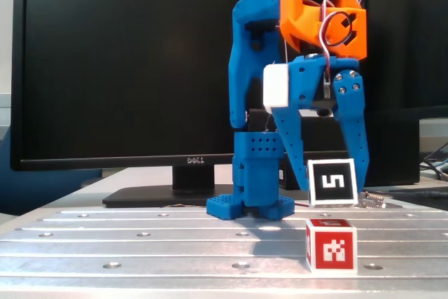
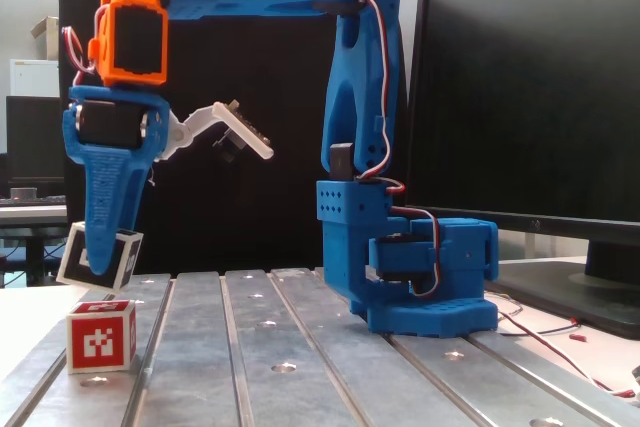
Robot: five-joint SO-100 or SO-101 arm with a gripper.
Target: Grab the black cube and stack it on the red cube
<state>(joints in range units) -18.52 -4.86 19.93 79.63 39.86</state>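
I have the black cube (image 1: 332,182) clamped between the fingers (image 1: 294,152), lifted clear of the metal counter (image 1: 140,243) so it can pass over the red cube (image 1: 330,245). From the front view the red cube sits just below the fingers, nearly in line. The side view tells me the same, though there the black cube (image 2: 99,257) hangs tilted, almost centred above the red cube (image 2: 101,335). I judge I must level the cube before lowering, or it lands on an edge.

Black cube (image 1: 332,182) in jaws, above red cube (image 1: 330,245).
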